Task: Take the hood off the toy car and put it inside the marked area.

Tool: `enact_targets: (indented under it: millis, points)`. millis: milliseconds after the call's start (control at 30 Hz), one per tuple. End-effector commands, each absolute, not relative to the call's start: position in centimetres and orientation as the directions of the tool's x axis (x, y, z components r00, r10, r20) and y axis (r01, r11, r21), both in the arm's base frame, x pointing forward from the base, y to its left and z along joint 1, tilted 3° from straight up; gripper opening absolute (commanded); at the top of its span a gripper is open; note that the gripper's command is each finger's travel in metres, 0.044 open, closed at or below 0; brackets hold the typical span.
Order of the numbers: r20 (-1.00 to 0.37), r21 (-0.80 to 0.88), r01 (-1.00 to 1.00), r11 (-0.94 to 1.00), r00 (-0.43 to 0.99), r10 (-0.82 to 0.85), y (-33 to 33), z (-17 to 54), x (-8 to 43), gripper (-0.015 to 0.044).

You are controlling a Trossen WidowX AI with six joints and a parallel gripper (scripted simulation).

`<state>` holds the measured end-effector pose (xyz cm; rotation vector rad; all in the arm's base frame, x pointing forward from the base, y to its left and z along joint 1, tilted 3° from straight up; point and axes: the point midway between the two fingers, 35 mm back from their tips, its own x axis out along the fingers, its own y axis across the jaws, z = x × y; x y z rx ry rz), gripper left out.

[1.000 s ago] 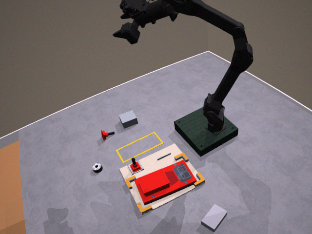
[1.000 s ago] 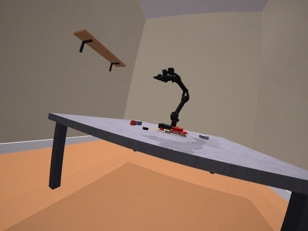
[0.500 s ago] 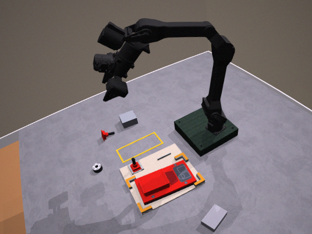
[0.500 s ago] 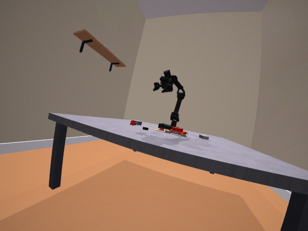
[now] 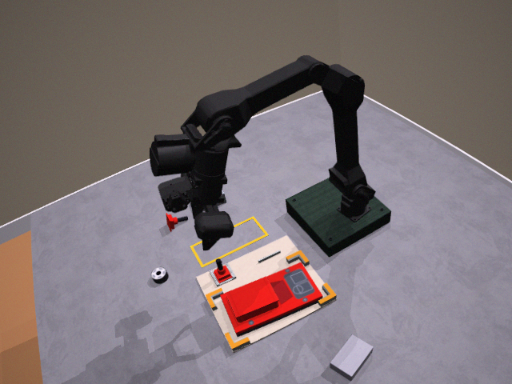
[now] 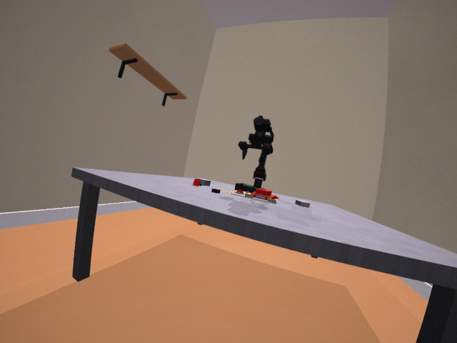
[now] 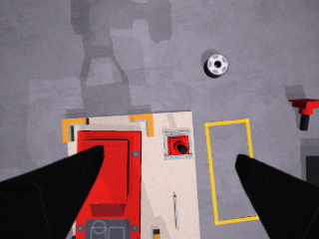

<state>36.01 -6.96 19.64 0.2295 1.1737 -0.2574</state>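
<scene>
A red toy car (image 5: pixel 285 302) (image 7: pixel 135 189) lies on a pale board (image 5: pixel 248 266) (image 7: pixel 157 199) between orange corner pieces. A raised red block, which looks like the hood (image 5: pixel 253 295) (image 6: pixel 263 191) (image 7: pixel 115 171), sits on one end of the car. The marked area is a yellow outline (image 5: pixel 234 250) (image 7: pixel 211 173) on the table beside the board, with nothing seen inside it. My gripper (image 6: pixel 243 157) (image 7: pixel 170 155) is wide open and empty, pointing down high above the board. In the wrist view, the left fingertip overlaps the hood and the right one the outline. One finger is hidden in the top view.
A red base with a black peg (image 5: pixel 222 273) (image 7: pixel 172 143) stands on the board near a thin rod (image 5: pixel 269 256) (image 7: pixel 175 211). A wheel (image 5: pixel 159 274) (image 7: pixel 217 65), a red pegged piece (image 5: pixel 169 222) (image 7: pixel 304 105) and grey blocks (image 5: pixel 351 356) (image 6: pixel 205 182) lie around the board.
</scene>
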Motion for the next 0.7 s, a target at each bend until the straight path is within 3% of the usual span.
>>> enact_targets:
  millis: [0,167,667]
  points:
    - [-0.975,0.071,0.285,0.956,0.222,0.006,-2.0,15.6,35.8,0.044]
    - [-0.997,0.067,0.264,0.962,0.062,0.053,3.0,11.9,34.4,0.044]
    - [-0.997,0.066,0.263,0.962,0.056,0.054,3.2,11.1,34.5,0.044]
